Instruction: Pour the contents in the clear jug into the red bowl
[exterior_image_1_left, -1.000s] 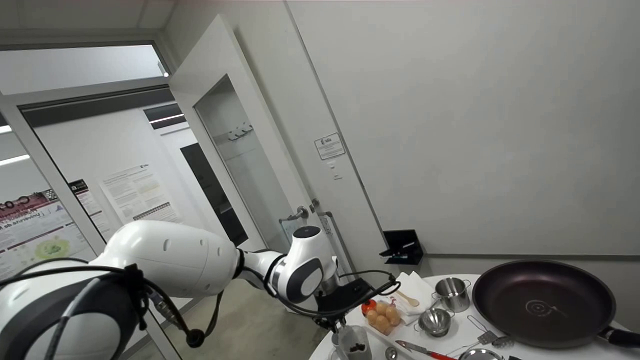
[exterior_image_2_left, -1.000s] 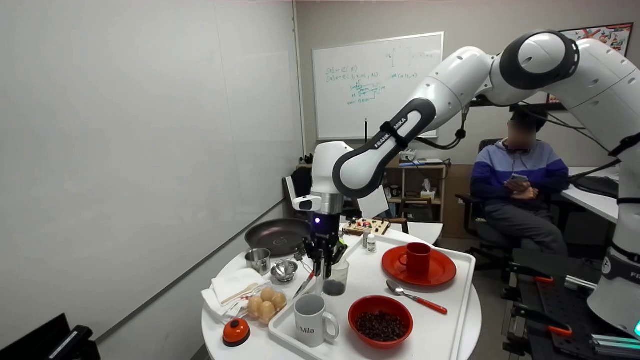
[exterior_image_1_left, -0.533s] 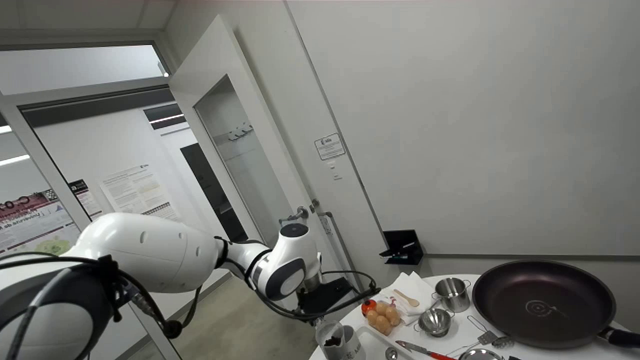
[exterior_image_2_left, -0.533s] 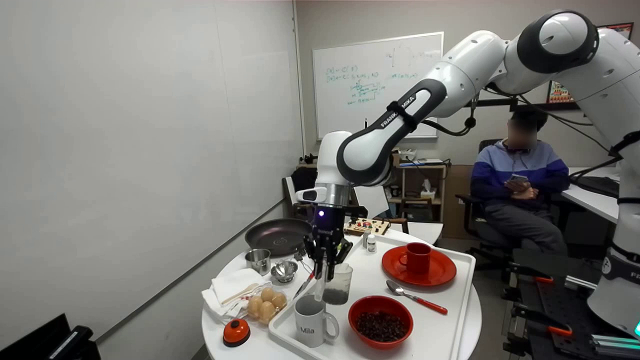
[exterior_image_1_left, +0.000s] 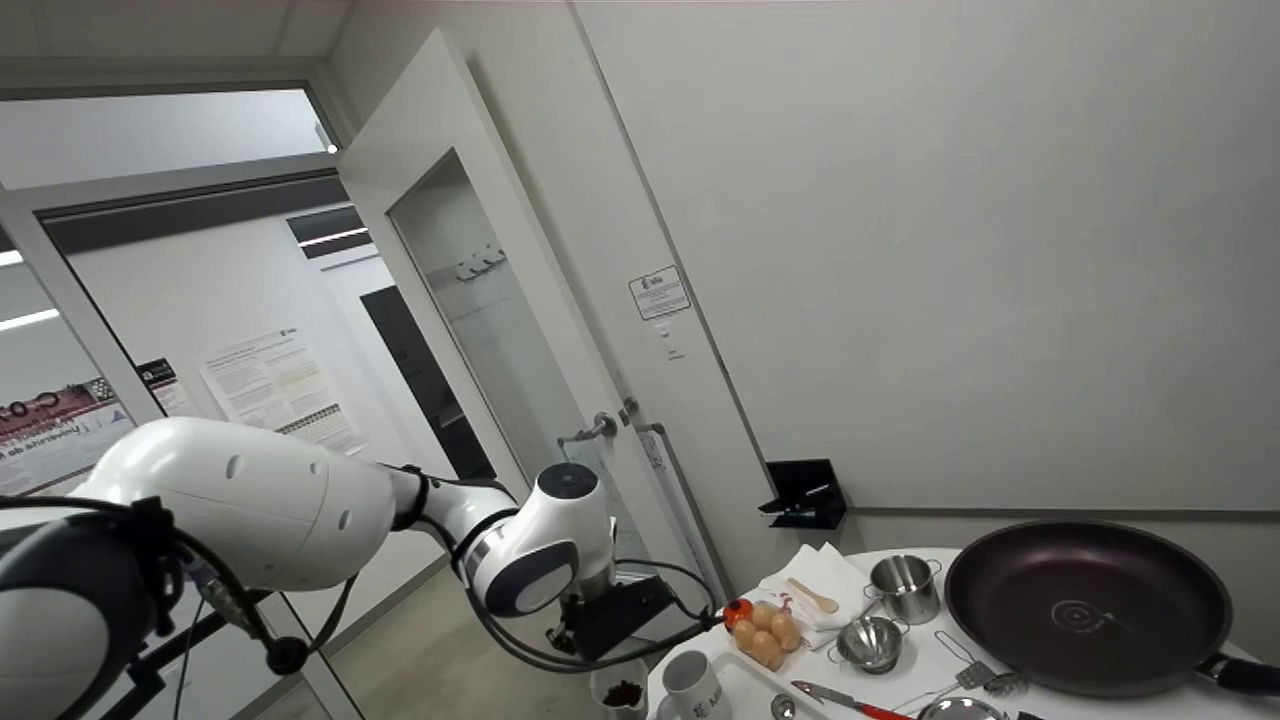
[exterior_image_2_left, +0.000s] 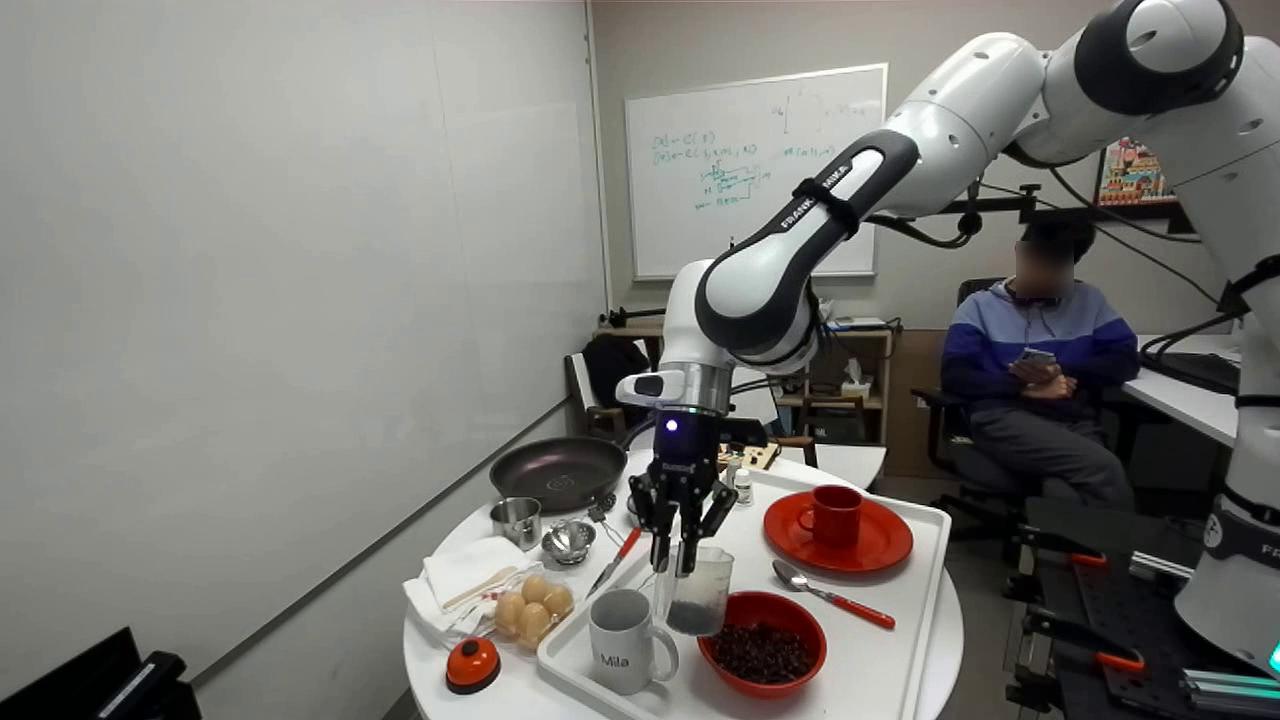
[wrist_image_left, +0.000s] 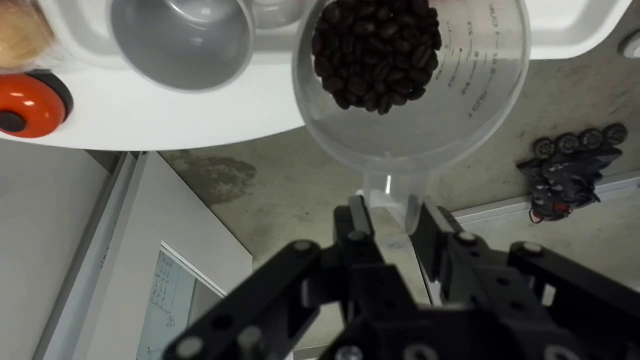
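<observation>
My gripper (exterior_image_2_left: 674, 568) is shut on the handle of the clear jug (exterior_image_2_left: 706, 585), and the handle shows between the fingertips in the wrist view. Dark beans (wrist_image_left: 377, 55) lie in the bottom of the jug, gathered to one side. The jug hangs above the tray and looks slightly tilted. In an exterior view it covers part of the left rim of the red bowl (exterior_image_2_left: 765, 688); I cannot tell whether it is over the bowl. Dark beans also lie in that bowl. The jug (exterior_image_1_left: 605, 682) appears beside the grey mug in an exterior view, where the bowl is out of view.
A grey mug (exterior_image_2_left: 618, 655) stands close to the jug on the white tray (exterior_image_2_left: 865, 660). Also on the tray are a red plate (exterior_image_2_left: 885, 545) with a red mug (exterior_image_2_left: 836, 520), and a spoon (exterior_image_2_left: 845, 603). Eggs (exterior_image_2_left: 533, 610) and an orange call bell (exterior_image_2_left: 472, 665) sit beside it.
My arm has carried the jug from behind the grey mug across to the bowl's near rim, rightward in an exterior view. Mug, bowl and tray have stayed put. The grip is unchanged.
</observation>
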